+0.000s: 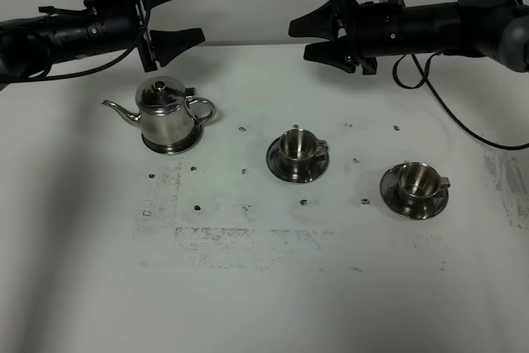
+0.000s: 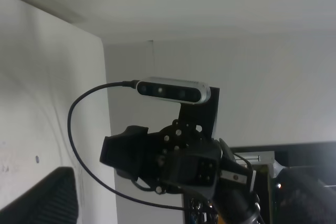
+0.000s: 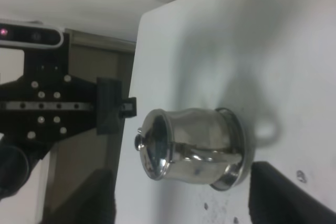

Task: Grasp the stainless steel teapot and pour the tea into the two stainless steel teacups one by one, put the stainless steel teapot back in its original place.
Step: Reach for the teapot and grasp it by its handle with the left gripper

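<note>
The stainless steel teapot (image 1: 169,113) stands upright on its round steel base (image 1: 172,146) at the table's left, spout pointing left. One teacup (image 1: 297,145) sits on a saucer (image 1: 297,171) mid-table, the other teacup (image 1: 414,180) on a saucer (image 1: 413,205) to the right. My left gripper (image 1: 177,12) hangs open and empty, high above and behind the teapot. My right gripper (image 1: 321,38) is open and empty too, raised behind the middle cup and pointing left. In the right wrist view the teapot (image 3: 191,148) shows between my dark fingers (image 3: 286,192), at a distance.
The white table (image 1: 264,287) has scuffed marks and small screw holes around the cups. A black cable (image 1: 463,121) trails from the right arm down over the table's right side. The left wrist view shows the right arm's camera (image 2: 173,90) and gripper, and walls.
</note>
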Available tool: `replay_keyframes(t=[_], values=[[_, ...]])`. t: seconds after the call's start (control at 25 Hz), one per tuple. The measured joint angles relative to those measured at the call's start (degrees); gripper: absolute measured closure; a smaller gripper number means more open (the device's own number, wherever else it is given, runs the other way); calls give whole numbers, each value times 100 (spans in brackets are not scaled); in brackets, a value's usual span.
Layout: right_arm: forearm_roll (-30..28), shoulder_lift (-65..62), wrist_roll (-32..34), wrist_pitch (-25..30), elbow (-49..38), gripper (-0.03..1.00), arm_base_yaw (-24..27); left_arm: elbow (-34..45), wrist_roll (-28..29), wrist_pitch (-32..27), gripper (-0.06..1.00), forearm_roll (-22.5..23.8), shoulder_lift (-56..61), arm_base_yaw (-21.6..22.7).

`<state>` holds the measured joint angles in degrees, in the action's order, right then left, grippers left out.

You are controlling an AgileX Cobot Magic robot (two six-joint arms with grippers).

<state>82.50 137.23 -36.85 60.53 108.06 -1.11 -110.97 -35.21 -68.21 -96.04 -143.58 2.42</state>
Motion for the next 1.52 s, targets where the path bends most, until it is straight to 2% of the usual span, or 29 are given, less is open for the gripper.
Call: replay_keyframes(t=[0.16, 0.44, 0.64, 0.96, 1.2, 1.36, 1.52], values=[[-272, -10, -46, 203, 0, 44, 208, 0, -3, 0, 21, 79, 28, 105], [-1141, -295, 30, 312, 0, 44, 567, 0, 65, -11, 21, 918, 613, 334], [-1876, -699, 215, 568, 20, 44, 833, 0, 288, -21, 21, 1825, 1103, 518], [-3558, -1495, 639, 881, 44, 44, 980, 0, 770, -21, 21, 3504, 1738, 634], [-4508, -2217, 1046, 902, 12, 44, 980, 0, 995, -21, 21, 4380, 2115, 634], [-4967, -3048, 1106, 864, -409, 44, 980, 0, 1046, -21, 21, 4650, 2314, 634], [-5362, -4096, 1174, 437, -1271, 44, 980, 0, 1097, -21, 21, 4766, 2374, 634]])
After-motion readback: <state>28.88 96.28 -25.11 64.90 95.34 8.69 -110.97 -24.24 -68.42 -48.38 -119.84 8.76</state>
